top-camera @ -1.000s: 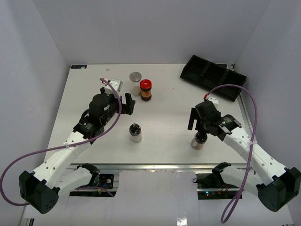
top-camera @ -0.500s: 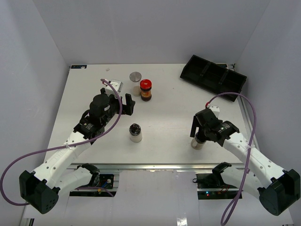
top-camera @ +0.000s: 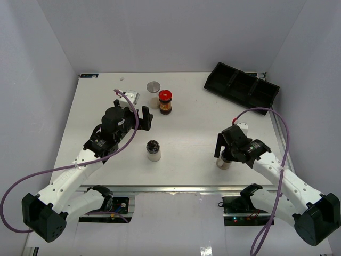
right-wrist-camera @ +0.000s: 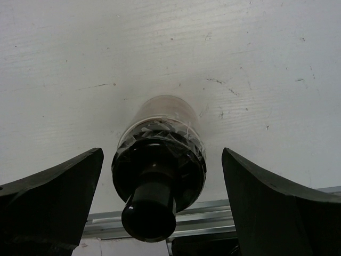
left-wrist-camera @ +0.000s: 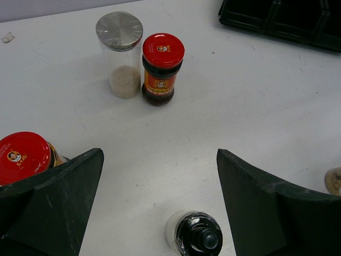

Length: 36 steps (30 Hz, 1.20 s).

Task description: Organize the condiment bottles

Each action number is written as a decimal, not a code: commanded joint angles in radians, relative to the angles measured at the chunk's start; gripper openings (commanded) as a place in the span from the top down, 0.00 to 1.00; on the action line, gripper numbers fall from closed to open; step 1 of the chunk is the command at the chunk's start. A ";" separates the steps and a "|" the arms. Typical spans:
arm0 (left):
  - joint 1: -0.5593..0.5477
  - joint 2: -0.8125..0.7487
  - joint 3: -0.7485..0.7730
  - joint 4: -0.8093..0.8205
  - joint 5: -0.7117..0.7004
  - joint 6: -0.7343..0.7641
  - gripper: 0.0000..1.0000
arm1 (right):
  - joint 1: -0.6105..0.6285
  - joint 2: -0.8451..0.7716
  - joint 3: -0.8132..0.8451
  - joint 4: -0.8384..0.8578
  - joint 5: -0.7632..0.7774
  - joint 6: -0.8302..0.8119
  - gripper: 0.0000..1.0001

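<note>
Of the condiment bottles, a clear jar with a grey metal lid (top-camera: 153, 87) (left-wrist-camera: 119, 53) and a red-capped jar of brown contents (top-camera: 165, 101) (left-wrist-camera: 162, 68) stand side by side at the back. A black-topped pale shaker (top-camera: 153, 150) (left-wrist-camera: 196, 237) stands mid-table, just in front of my open left gripper (top-camera: 140, 118) (left-wrist-camera: 159, 154), which holds nothing. A second red-capped jar (left-wrist-camera: 21, 156) peeks out behind that gripper's left finger. My right gripper (top-camera: 224, 151) (right-wrist-camera: 161, 154) is open. Its jaws stand either side of another black-topped shaker (top-camera: 224, 160) (right-wrist-camera: 159, 160), with gaps on both sides.
A black rectangular tray (top-camera: 242, 88) (left-wrist-camera: 277, 18) with dividers lies at the back right corner, tilted against the wall edge. The table's metal front rail (right-wrist-camera: 213, 218) runs just beyond the right shaker. Purple cables loop off both arms.
My right gripper has moved toward the near edge and down around the shaker, and its jaws now stand wider. The left arm and all bottles have stayed put.
</note>
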State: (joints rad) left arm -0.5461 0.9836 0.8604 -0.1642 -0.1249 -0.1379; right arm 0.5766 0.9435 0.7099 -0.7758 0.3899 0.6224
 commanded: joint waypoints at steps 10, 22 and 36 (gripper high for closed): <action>0.003 -0.026 0.004 -0.001 -0.036 0.011 0.02 | 0.003 0.081 0.073 0.030 0.019 -0.028 0.52; -0.002 -0.018 0.007 -0.004 0.042 -0.030 0.02 | -0.118 0.590 0.842 0.001 0.047 -0.236 0.92; -0.005 0.049 0.078 -0.089 0.074 -0.089 0.02 | -0.539 1.006 1.437 0.166 0.050 -0.391 0.92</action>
State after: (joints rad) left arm -0.5472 1.0439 0.8975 -0.2317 -0.0901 -0.1979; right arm 0.1377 1.9778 2.1303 -0.7841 0.4209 0.2825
